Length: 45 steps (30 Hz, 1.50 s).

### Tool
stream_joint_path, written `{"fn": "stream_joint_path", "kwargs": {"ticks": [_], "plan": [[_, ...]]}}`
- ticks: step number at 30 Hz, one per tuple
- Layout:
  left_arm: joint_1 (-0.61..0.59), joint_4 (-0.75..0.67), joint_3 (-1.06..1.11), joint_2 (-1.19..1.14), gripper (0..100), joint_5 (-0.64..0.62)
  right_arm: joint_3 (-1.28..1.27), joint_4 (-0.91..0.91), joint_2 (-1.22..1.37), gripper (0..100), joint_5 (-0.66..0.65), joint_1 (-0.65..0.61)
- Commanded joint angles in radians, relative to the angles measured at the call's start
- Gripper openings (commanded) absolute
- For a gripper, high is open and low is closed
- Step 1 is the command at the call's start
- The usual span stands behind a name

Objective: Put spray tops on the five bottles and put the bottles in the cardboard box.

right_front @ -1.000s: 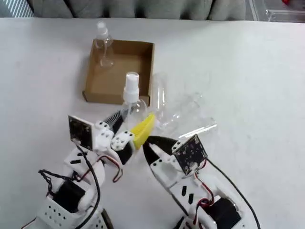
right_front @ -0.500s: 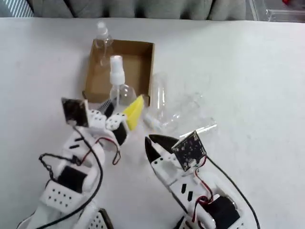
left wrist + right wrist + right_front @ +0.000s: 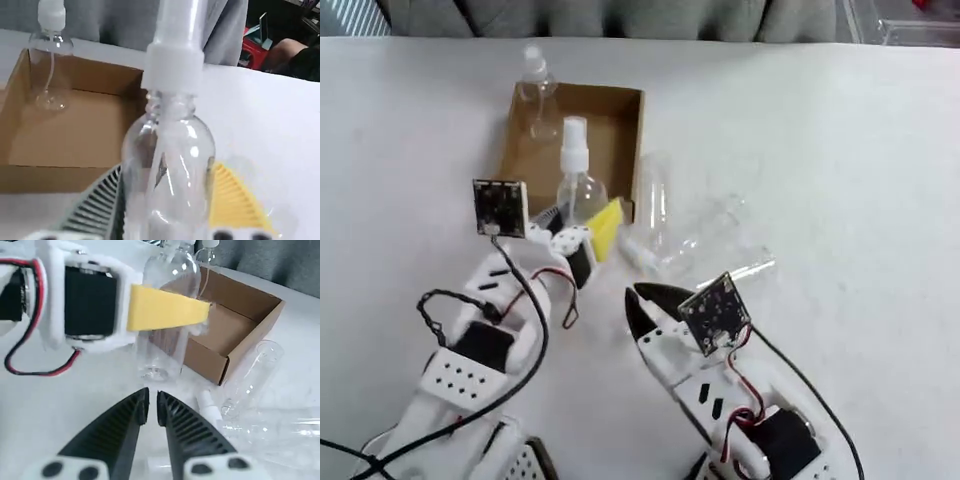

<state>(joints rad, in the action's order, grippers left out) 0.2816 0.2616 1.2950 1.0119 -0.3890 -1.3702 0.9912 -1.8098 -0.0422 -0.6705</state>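
Clear plastic bottle, spray top on, stands upright, clamped in the left tool at the box's 6 o'clock wall and not yet inside. The right tool, at 5 o'clock from the box, is all but closed and empty. The bottle's base could catch that wall, or the slick plastic could slip in the grip, toppling it onto the table.

My arms: white printed shells, black servos, red and black cables; left jaws yellow and grey ribbed, right jaws black ribbed.
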Motion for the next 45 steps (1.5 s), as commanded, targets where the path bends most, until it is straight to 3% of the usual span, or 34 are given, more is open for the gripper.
{"fn": "stream_joint_path", "kwargs": {"ticks": [1,8,13,20,27,31,36,45], "plan": [[-0.056,-0.104,-0.006,-0.002,2,0.000,0.008,0.002,0.008,1.5,0.011,0.005],[-0.199,-0.103,-0.054,-0.004,2,-0.002,0.008,0.002,0.008,1.5,0.011,0.010],[-0.209,-0.101,-0.092,-0.021,2,-0.005,-0.012,-0.008,0.008,1.5,0.011,0.010],[-0.237,-0.121,-0.284,-0.321,2,0.000,-0.026,-0.019,0.008,1.5,0.011,0.012],[-0.305,-0.385,-0.345,-0.588,2,0.046,-0.031,-0.016,0.008,1.5,0.009,0.013],[-0.300,-0.525,-0.345,-0.691,2,0.130,-0.031,-0.015,0.008,1.5,0.009,0.013],[-0.300,-0.687,-0.348,-0.774,2,0.141,-0.031,-0.015,0.008,1.5,0.009,0.041],[-0.308,-0.872,-0.374,-0.894,2,0.144,-0.032,-0.015,0.008,1.5,0.009,0.059]]}}
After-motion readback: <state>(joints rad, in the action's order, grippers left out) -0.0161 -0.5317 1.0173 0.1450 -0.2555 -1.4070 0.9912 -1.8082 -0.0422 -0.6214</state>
